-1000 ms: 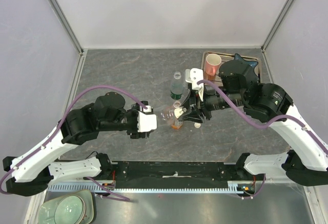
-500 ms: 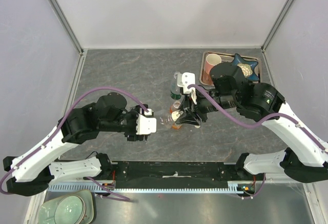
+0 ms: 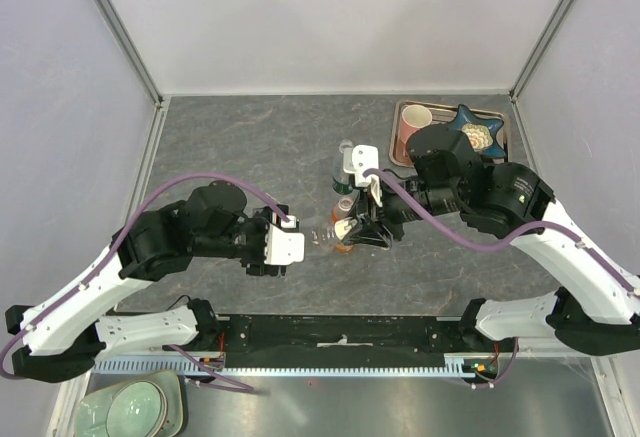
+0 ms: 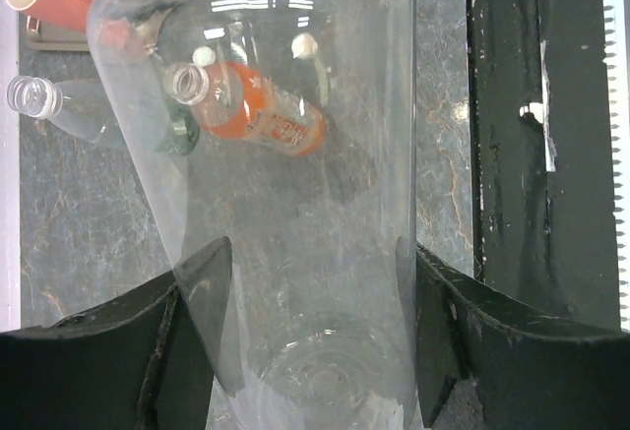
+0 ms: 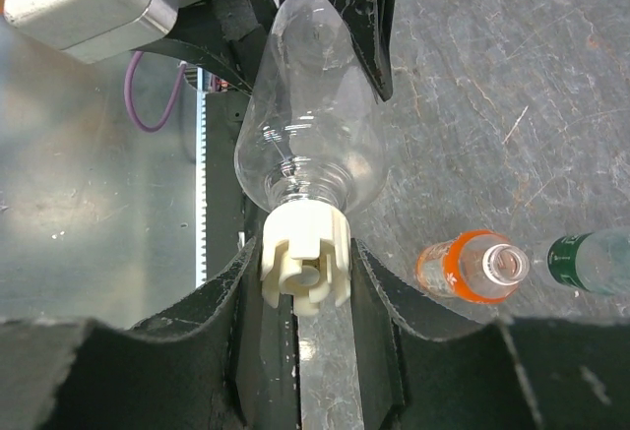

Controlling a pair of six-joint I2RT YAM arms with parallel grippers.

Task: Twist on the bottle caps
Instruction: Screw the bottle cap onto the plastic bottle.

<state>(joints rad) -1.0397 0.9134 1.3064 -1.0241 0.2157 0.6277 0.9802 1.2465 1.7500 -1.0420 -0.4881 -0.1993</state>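
Observation:
My left gripper (image 4: 310, 282) is shut on the body of a clear bottle (image 4: 285, 204) and holds it tilted above the table, neck pointing right (image 3: 322, 236). My right gripper (image 5: 305, 282) is shut on a white ribbed bottle cap (image 5: 305, 248) that sits on this bottle's mouth (image 5: 307, 194). Below them the orange bottle (image 5: 463, 268) stands with its mouth uncovered (image 3: 345, 248). The clear bottle with a green label (image 3: 343, 173) stands just behind it, also uncapped. A small white cap (image 4: 305, 44) shows on the table through the held bottle.
A metal tray (image 3: 497, 117) at the back right holds a pink mug (image 3: 413, 122) and a blue star-shaped dish (image 3: 476, 133). Green bowls (image 3: 130, 407) sit below the near table edge at left. The black rail (image 3: 340, 335) runs between the arm bases.
My right arm has swung left and turned at the wrist, keeping the cap at the held bottle's mouth. The left arm with the bottle has barely moved.

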